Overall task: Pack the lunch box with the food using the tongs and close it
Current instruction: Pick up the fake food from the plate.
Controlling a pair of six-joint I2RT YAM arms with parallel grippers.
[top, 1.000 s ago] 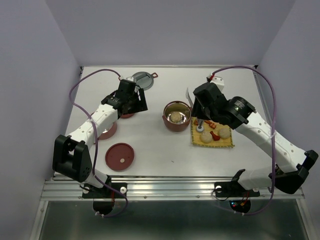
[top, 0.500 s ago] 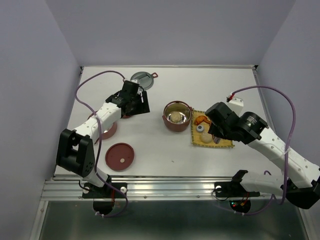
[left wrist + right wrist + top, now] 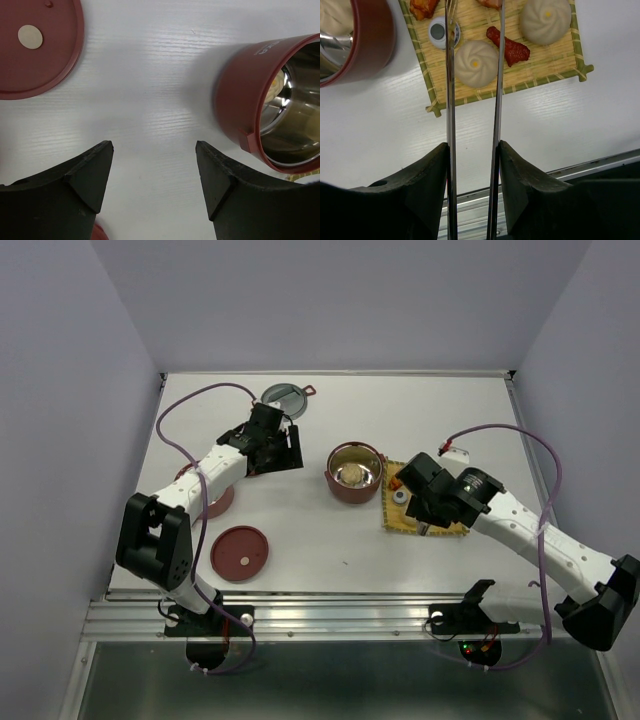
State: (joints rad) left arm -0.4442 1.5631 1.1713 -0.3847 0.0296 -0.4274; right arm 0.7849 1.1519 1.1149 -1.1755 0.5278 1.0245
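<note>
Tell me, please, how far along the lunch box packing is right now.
Done: one bun sits inside the open bowl. In hand: the right gripper grips the tongs, their arms straddling a second bun on the mat. Left: that bun, a third bun, a red fried piece and the small dark-and-white piece lie on the mat; the red lid lies apart on the table. The left gripper is open and empty.

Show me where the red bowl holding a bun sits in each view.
Top external: red bowl at table centre, left of the yellow mat.
Left wrist: at the right edge.
Right wrist: top-left corner, mat on its right.
Shared landmark: the yellow mat, in top and right wrist views.
</note>
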